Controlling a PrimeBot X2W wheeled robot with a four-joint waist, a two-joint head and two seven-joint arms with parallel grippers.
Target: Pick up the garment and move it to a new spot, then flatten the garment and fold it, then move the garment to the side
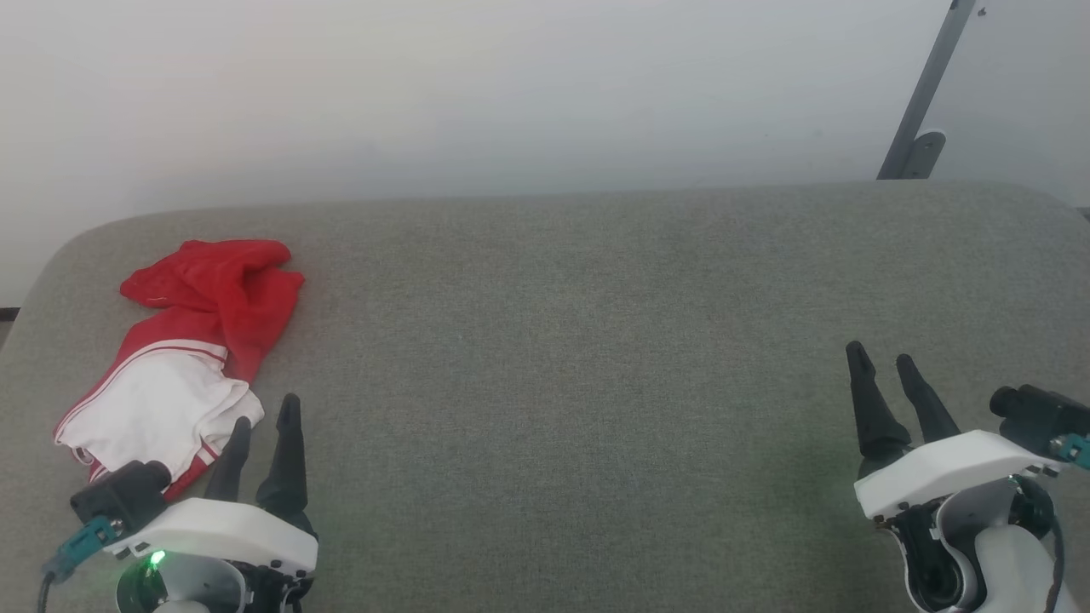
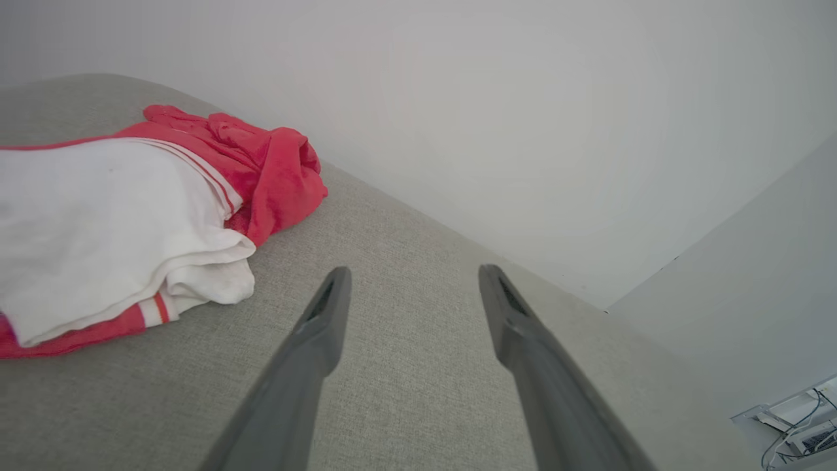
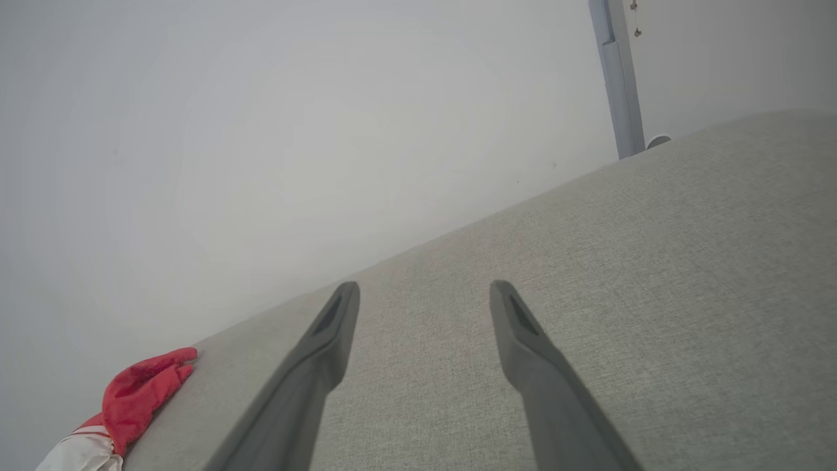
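Note:
The garment (image 1: pixel 183 353) lies crumpled at the left end of the grey padded surface, red cloth toward the wall and a white panel with red-striped trim toward me. My left gripper (image 1: pixel 266 411) stands open just right of its near white edge, holding nothing. In the left wrist view the garment (image 2: pixel 131 216) lies left of the spread fingers (image 2: pixel 330 307). Far off at the lower right, my right gripper (image 1: pixel 881 358) is open and empty. The right wrist view shows a corner of the garment (image 3: pixel 134 396) far to the left.
The grey padded surface (image 1: pixel 562 358) runs wide between the two grippers, with rounded corners and a white wall (image 1: pixel 511 94) close behind. A grey metal bar (image 1: pixel 924 94) leans up at the back right.

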